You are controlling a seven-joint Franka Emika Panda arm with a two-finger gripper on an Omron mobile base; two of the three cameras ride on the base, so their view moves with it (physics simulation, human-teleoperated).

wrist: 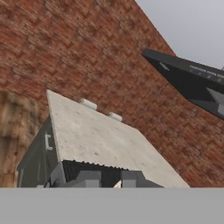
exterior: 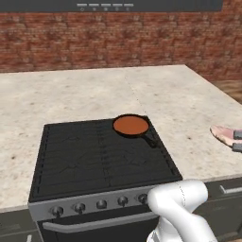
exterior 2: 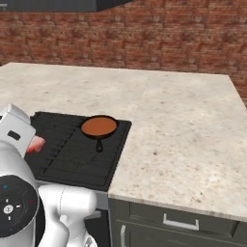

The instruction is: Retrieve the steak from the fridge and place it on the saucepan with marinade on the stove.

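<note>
Steak [exterior: 226, 134] sits pinched between the fingers of the gripper [wrist: 109, 179], jaws narrowed onto it; in the left base view the pink slab shows at the right edge with a grey finger [exterior: 237, 147] against it, and in the hand view a pale sliver shows between the 2 fingertips. Right base view: pink edge of the meat [exterior 2: 34, 144] peeks from behind the white hand.

Saucepan [exterior: 132, 126] stands well apart from the gripper, on the far right corner of the stove [exterior: 90, 156], upright, short black handle pointing toward the robot. Marinade [exterior: 131, 125] lies flat and orange-brown across its inside.

Around: pale speckled counter [exterior: 189, 99] runs on both sides of the stove and beyond it to the brick wall [exterior: 118, 38]. Row of knobs [exterior: 101, 204] on the steel front. Dark hood [exterior: 142, 5] hangs above, also seen in the hand view as a dark wedge. Drawer with a steel handle [exterior 2: 181, 223] under the counter.

Between gripper and saucepan: black grates and bare counter, with the robot's white elbow low in the foreground
</note>
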